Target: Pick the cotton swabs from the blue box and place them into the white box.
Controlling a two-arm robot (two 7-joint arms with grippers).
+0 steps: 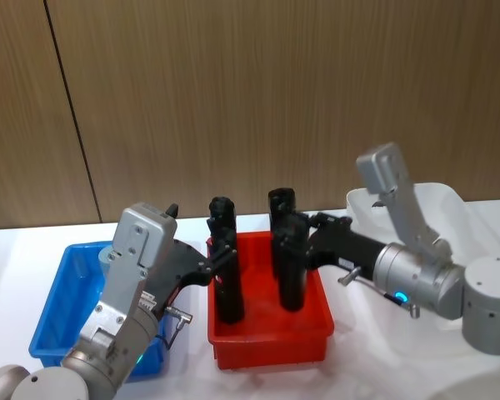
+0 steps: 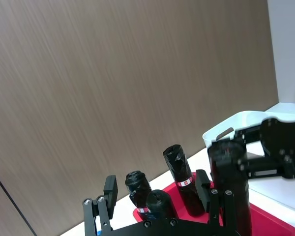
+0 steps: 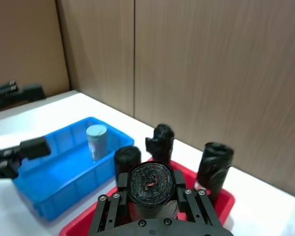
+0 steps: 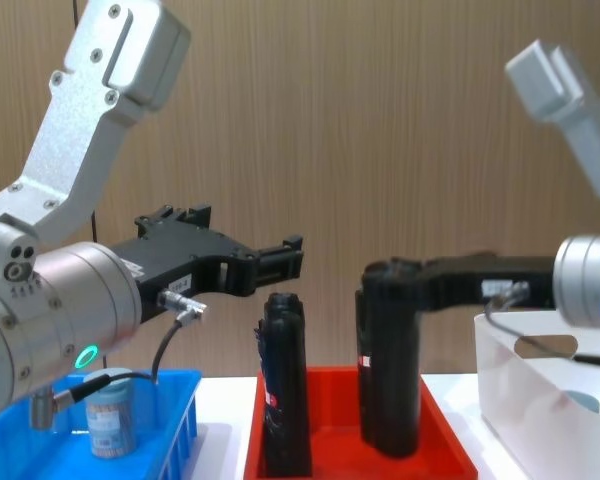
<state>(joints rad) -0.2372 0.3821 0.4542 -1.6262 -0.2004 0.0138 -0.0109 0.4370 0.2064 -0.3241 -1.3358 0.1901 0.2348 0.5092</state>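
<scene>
One swab tub (image 3: pixel 96 140) stood in the blue box (image 3: pixel 54 182) at the counter's left edge; another seemingly lay in the white box (image 4: pixel 540 400) at the right. The right gripper (image 3: pixel 150 186) held a black cylinder (image 4: pixel 388 358) over the red tray (image 1: pixel 271 333), off-task. The left gripper (image 4: pixel 280 258), fingers wide, hovered by that tray. Next, it probably needed to drop onto the tub.
</scene>
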